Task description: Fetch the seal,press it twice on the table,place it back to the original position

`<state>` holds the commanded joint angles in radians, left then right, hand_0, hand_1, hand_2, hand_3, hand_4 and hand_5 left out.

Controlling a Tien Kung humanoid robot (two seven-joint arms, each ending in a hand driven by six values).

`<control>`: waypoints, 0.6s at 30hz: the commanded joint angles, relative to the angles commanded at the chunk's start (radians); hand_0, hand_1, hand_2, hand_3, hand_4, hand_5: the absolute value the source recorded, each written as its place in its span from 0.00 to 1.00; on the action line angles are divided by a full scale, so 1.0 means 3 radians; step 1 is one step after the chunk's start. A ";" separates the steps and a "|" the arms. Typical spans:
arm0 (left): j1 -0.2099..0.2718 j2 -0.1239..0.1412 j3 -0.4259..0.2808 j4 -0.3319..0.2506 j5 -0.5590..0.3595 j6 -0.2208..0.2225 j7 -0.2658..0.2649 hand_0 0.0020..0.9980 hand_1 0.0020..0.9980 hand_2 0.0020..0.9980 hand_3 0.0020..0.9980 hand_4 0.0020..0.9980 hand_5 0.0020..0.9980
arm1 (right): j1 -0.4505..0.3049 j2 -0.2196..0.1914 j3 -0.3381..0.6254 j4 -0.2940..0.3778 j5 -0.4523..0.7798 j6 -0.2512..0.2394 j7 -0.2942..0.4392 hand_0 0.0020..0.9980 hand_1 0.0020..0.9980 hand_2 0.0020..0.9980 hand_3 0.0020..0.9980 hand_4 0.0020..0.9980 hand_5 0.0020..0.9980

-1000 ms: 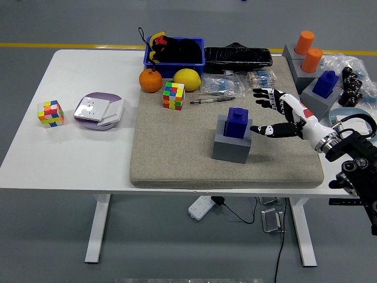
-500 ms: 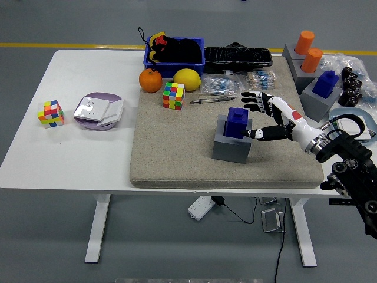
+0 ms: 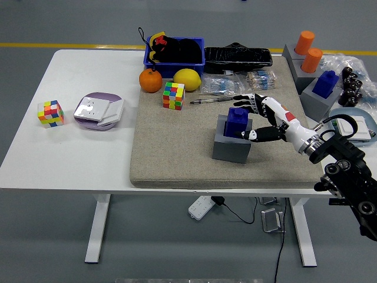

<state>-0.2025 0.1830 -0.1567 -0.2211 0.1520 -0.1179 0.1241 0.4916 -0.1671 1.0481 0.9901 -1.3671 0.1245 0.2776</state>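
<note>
Head view: the right hand has spread fingers around the blue seal, not yet grasping, because the seal sits in its grey holder just right of the tabletop's centre.

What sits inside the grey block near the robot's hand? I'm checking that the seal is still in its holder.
A blue seal stands in the grey block, its top sticking out. Its lower part is hidden inside the block. The right hand is open around it.

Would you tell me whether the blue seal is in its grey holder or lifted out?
In: the blue seal sits upright in the grey holder, right hand open around it.
</note>
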 joint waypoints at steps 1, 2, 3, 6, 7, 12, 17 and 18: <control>-0.0002 0.0000 0.0003 0.0001 -0.0001 0.0000 0.0000 0.82 0.82 0.79 0.84 0.81 0.42 | 0.0003 0.0001 -0.0010 -0.0007 -0.0001 -0.0005 0.0002 0.75 0.71 0.72 0.78 0.90 0.00; -0.0004 0.0000 0.0008 0.0001 -0.0003 0.0000 0.0000 0.82 0.82 0.79 0.84 0.81 0.42 | 0.0007 0.0001 -0.0021 -0.0017 -0.0003 -0.0012 0.0005 0.75 0.71 0.72 0.78 0.90 0.00; -0.0006 0.0000 0.0010 0.0000 -0.0002 0.0000 0.0000 0.82 0.82 0.79 0.84 0.81 0.42 | 0.0010 0.0002 -0.0029 -0.0025 -0.0003 -0.0020 0.0009 0.73 0.67 0.69 0.76 0.86 0.00; -0.0005 0.0000 0.0008 -0.0002 0.0004 0.0000 -0.0001 0.82 0.82 0.79 0.84 0.81 0.42 | 0.0016 0.0005 -0.0057 -0.0056 -0.0005 -0.0066 0.0029 0.73 0.67 0.69 0.76 0.86 0.00; -0.0004 -0.0001 0.0011 -0.0001 0.0002 0.0001 -0.0001 0.82 0.82 0.79 0.84 0.81 0.42 | 0.0016 0.0006 -0.0065 -0.0063 -0.0003 -0.0077 0.0035 0.73 0.67 0.69 0.76 0.86 0.00; 0.0008 -0.0004 0.0019 0.0002 -0.0004 0.0001 0.0000 0.82 0.82 0.79 0.84 0.80 0.42 | 0.0027 0.0012 -0.0108 -0.0106 0.0001 -0.0163 0.0078 0.68 0.60 0.64 0.73 0.76 0.00; 0.0018 -0.0010 0.0008 0.0002 0.0000 0.0000 0.0000 0.82 0.82 0.79 0.84 0.80 0.42 | 0.0031 0.0024 -0.0135 -0.0129 -0.0027 -0.0266 0.0110 0.58 0.50 0.52 0.61 0.69 0.00; 0.0017 -0.0011 0.0005 0.0002 0.0000 0.0000 0.0000 0.82 0.82 0.79 0.84 0.80 0.42 | 0.0032 0.0025 -0.0139 -0.0131 -0.0032 -0.0286 0.0116 0.58 0.50 0.52 0.61 0.69 0.00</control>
<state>-0.1974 0.1796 -0.1552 -0.2204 0.1520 -0.1179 0.1242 0.5011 -0.1595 1.0063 0.9507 -1.3767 0.0387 0.3124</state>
